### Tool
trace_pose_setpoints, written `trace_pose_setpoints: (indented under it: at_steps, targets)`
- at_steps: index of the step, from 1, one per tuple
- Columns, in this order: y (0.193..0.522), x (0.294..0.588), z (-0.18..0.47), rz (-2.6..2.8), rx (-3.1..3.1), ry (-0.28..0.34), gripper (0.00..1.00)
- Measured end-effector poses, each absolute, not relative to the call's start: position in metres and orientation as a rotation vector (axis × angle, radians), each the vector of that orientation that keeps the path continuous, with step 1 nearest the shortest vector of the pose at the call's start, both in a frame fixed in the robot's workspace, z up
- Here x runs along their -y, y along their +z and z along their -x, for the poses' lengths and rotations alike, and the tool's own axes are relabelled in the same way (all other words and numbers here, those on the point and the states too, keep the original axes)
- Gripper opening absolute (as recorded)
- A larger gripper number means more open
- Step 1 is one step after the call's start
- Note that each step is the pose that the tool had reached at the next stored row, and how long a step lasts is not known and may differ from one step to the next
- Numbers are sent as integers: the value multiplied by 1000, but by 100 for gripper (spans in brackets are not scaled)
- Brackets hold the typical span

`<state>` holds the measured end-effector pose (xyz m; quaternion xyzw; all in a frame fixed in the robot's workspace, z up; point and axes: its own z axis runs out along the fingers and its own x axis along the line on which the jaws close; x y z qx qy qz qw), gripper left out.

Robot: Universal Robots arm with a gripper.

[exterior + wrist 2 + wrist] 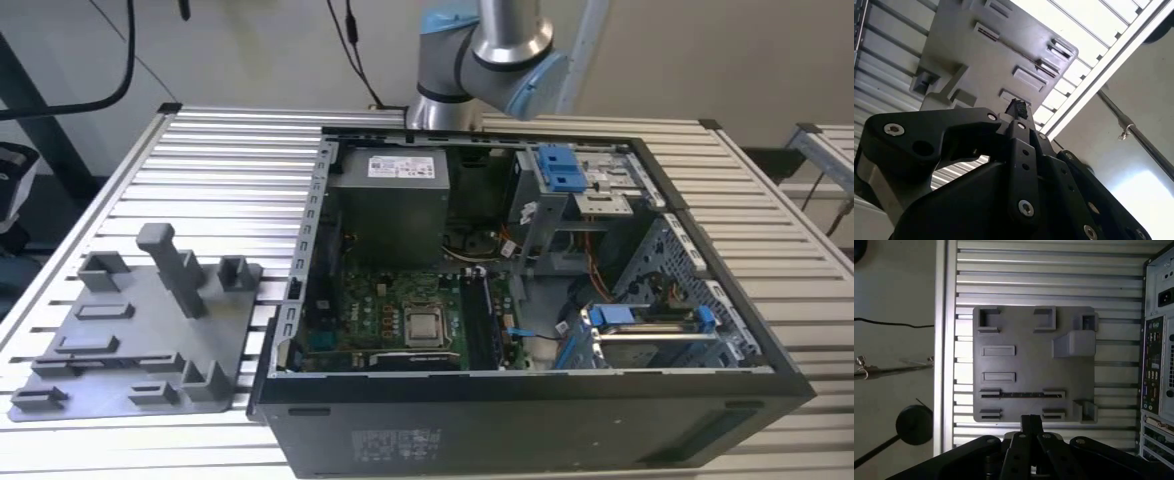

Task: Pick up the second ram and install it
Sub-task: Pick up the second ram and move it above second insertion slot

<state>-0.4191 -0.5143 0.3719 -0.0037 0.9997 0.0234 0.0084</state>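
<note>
Above the grey tray (1029, 360), the gripper (1030, 421) hangs with its jaws drawn together and nothing between them, and its fingertips (1017, 107) are clear of the tray's surface in both wrist views. The second ram (1021, 395), a thin dark strip, sits in the tray between low grey holders at either end, near the fingertips and untouched. In the exterior view the tray lies at the lower left of the frame on the slatted table (227, 160), just beside the open computer case (534, 400), whose motherboard (387, 310) and black memory slots (477, 315) face upward at centre, with the arm (481, 50) at top centre.
</note>
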Motion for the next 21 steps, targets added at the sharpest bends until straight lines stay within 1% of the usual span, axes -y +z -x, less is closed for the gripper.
trace_pose_setpoints:
  at_steps: [10,21]
  targets:
    - [372,514,419,18,-3124,73,11]
    - [371,514,420,204,-3120,75,11]
